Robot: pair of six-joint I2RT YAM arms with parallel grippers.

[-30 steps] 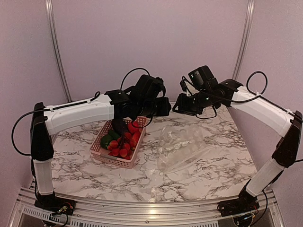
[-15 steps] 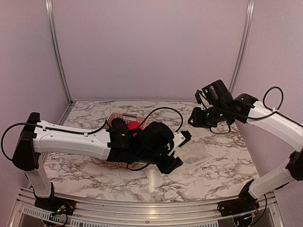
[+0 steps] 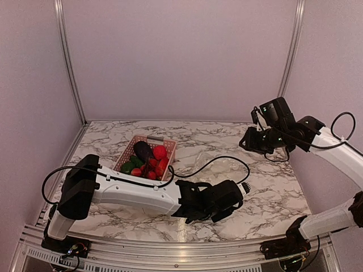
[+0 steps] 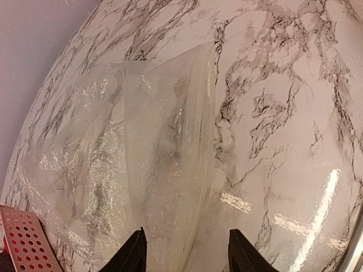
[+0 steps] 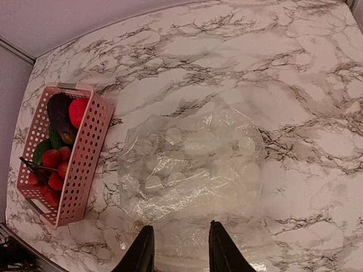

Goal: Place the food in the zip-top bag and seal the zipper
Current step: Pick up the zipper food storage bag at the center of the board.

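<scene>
- The left arm (image 3: 130, 192) lies low and nearly level, stretched out towards the right.
- The left gripper (image 4: 186, 235) points down to the right, its two fingers parted with nothing between them.
- The right arm (image 3: 334, 150) is raised, its wrist bent inwards.
- The right gripper (image 5: 180, 226) faces downward, fingers apart and holding nothing.
</scene>
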